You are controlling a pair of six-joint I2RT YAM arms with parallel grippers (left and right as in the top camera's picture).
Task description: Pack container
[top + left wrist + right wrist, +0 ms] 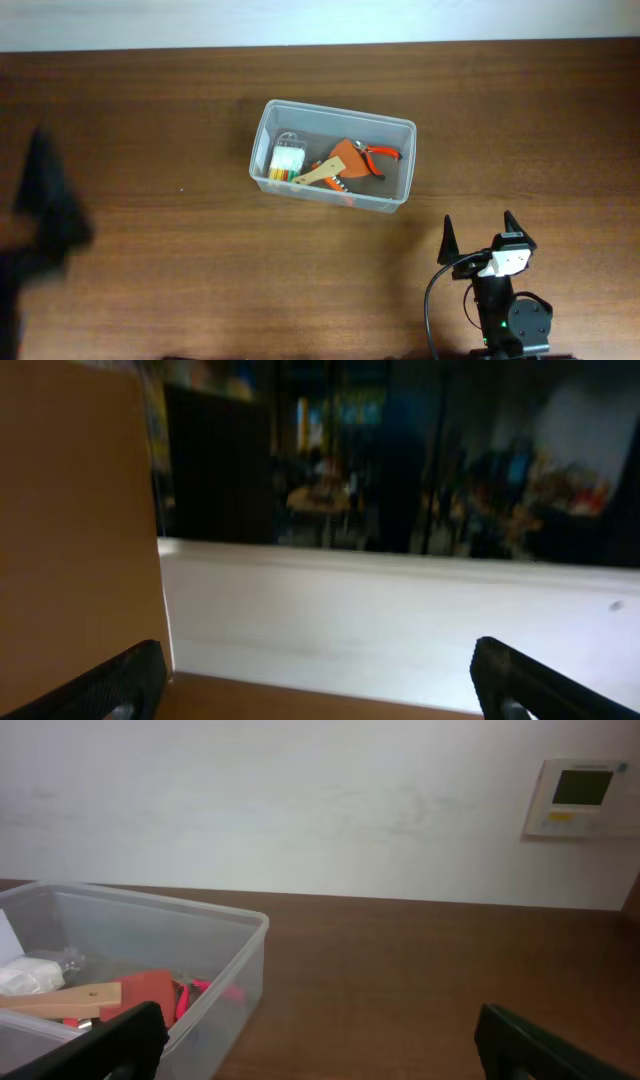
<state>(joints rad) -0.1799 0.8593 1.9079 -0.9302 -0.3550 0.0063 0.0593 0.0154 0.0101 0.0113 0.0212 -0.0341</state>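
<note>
The container (340, 112) sits mid-table (150, 120), holding pliers (382, 153), a scraper (330, 165) and a small pack (287, 160). The right tool (478, 228) and left tool (320, 685) both gape wide, empty. Nothing loose lies outside, so packing looks done; next, only keeping clear.

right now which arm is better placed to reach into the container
Right. The open right claw sits just off the container's near-right corner, and its wrist view shows it close ahead. The left claw, also open, doesn't face the container, its arm far off at the left.
</note>
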